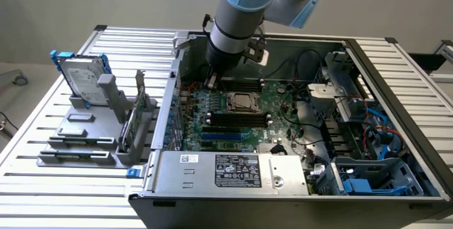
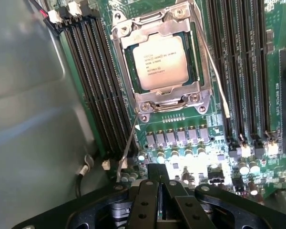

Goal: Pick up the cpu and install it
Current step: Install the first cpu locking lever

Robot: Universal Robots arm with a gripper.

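The cpu (image 2: 161, 61) sits in its metal-framed socket (image 2: 174, 101), just ahead of the claw (image 2: 158, 185) (pinched shut, holding nothing).

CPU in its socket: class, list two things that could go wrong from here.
1. The cpu lies in the socket frame, whose thin lever looks unlatched; a nudge might shift the chip.
2. The shut hand hangs close over the motherboard; dropping lower could strike its small parts.

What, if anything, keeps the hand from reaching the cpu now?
Probably nothing, so likely yes: the cpu lies face up in the motherboard socket, uncovered from above, with the shut hand close by.
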